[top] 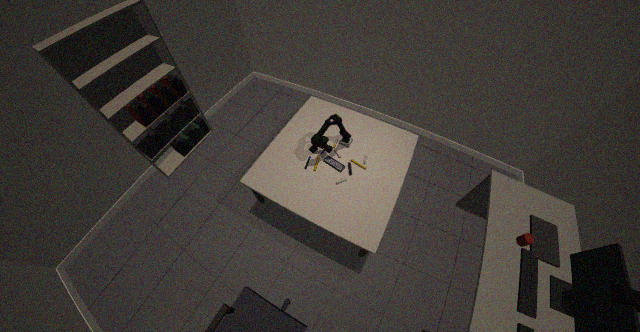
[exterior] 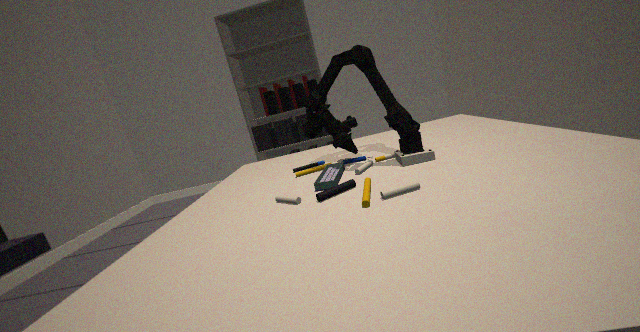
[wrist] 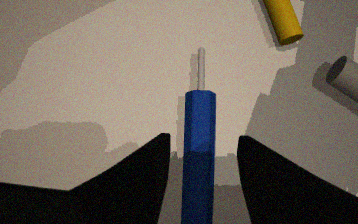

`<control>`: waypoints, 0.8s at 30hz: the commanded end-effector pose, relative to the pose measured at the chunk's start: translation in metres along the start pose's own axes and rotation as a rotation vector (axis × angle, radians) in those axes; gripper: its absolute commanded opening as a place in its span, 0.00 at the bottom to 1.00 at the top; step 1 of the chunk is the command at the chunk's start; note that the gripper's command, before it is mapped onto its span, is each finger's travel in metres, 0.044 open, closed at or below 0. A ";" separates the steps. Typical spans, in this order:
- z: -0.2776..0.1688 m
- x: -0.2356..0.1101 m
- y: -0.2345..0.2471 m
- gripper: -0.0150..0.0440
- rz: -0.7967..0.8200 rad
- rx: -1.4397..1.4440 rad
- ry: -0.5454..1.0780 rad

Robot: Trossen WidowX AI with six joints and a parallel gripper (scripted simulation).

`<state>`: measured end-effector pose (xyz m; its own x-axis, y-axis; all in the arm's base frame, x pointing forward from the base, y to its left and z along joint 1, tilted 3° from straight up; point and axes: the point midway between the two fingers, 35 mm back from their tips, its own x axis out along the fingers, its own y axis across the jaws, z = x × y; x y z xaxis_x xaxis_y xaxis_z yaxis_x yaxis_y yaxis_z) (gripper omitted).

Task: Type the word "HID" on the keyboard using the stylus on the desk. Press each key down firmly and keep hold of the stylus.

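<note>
Desk point(wrist: 105, 75) — stylus point(wrist: 199, 130) points away.

A blue stylus point(wrist: 198, 145) with a pale grey tip is seen between black fingers; a yellow cylinder point(wrist: 283, 20) and a grey cylinder point(wrist: 355, 86) are shown on the beige desk point(wrist: 105, 75).

We are finding no legible text, label, brand or number in any current view. The keyboard point(exterior: 330, 176) is showing pale key caps in the exterior view, but they are appearing too small and blurred for us to read any letter, and in the top view it point(top: 334, 163) is only a small grey bar. The wrist view is showing no lettered surface.
</note>
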<state>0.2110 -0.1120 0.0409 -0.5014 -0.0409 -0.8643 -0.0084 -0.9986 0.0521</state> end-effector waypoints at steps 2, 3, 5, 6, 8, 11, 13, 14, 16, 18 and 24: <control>-0.001 0.005 0.000 0.51 0.002 0.000 -0.006; -0.001 0.006 0.000 0.51 0.002 0.000 -0.006; -0.002 0.008 0.000 0.51 0.002 0.000 -0.006; -0.002 0.008 0.000 0.51 0.002 0.000 -0.006; -0.003 0.010 0.000 0.51 0.002 0.000 -0.006; -0.004 0.011 0.001 0.51 0.002 0.000 -0.006; -0.005 0.013 0.001 0.51 0.002 0.000 -0.006; -0.006 0.014 0.001 0.51 0.002 0.000 -0.006; -0.006 0.015 0.001 0.51 0.002 0.000 -0.006; -0.007 0.017 0.001 0.51 0.002 0.000 -0.006; -0.009 0.021 0.001 0.51 0.002 0.000 -0.006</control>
<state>0.2105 -0.1135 0.0213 -0.5017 -0.0409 -0.8641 -0.0122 -0.9985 0.0543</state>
